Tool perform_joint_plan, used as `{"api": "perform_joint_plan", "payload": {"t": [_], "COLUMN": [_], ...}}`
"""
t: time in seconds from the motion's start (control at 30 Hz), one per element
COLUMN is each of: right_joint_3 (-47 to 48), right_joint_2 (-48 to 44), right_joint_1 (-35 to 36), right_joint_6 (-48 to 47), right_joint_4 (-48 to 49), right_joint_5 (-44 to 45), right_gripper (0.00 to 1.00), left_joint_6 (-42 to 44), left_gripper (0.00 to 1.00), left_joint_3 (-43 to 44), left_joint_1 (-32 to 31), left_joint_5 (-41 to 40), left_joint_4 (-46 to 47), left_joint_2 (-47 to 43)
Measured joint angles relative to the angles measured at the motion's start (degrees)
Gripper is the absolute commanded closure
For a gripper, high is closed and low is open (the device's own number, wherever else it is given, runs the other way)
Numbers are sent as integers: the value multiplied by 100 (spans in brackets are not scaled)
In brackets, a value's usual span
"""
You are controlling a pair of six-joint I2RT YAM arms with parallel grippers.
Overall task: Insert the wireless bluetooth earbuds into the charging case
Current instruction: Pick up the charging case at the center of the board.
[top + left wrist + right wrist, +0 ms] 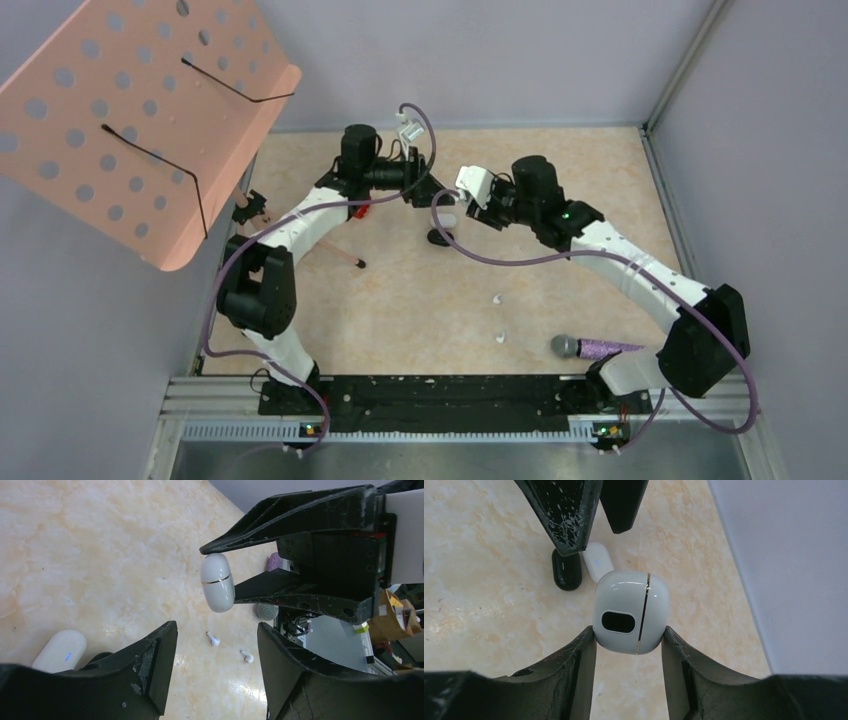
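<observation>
My right gripper [629,631] is shut on a closed glossy white charging case [631,611] with a gold seam and holds it above the table; the case also shows in the left wrist view [217,582]. My left gripper [216,628] is open and empty, just left of that case, its fingers [569,510] pointing toward it. Two white earbuds [498,299] [501,337] lie loose on the table, nearer the front; they also show in the left wrist view [213,639] [246,656]. No black earbuds show.
A closed black case [567,571] and a second white case [596,560] with a blue light lie on the table under the grippers. A purple glitter microphone [590,348] lies front right. A pink perforated stand [140,110] overhangs the left. A thin stick [340,256] lies left of centre.
</observation>
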Motion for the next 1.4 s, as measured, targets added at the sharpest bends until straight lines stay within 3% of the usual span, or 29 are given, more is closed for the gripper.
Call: {"api": "perform_joint_plan", "payload": {"t": [0.3,0.53,0.83,0.93,1.03,1.27,1.4], "right_joint_3": [44,46,46,46,46,140,765], "right_joint_2": [0,0,17,22,22,22,22], "right_joint_1": [136,203,212,212,214,208,-20], "right_joint_6": [-94,-131,-133,-168,-225,-269,155], "right_joint_4": [127,212,339,354,352,269,-577], "right_joint_5": [7,33,160,162,162,96,-490], "right_gripper": [77,77,78,77,70,40,31], "left_joint_6": [-302,-452,-669,-745,-778,-975,-1720], "left_gripper": [36,54,66,78,100,100,100], "left_joint_3": [258,415,457,459,463,426,-42], "left_joint_1": [-184,-317,-326,-326,-323,-280,-179], "left_joint_5": [24,144,433,498,553,662,756], "left_joint_4": [140,306,608,675,739,1108,2702], "left_joint_2": [483,590,763,793,826,831,831]}}
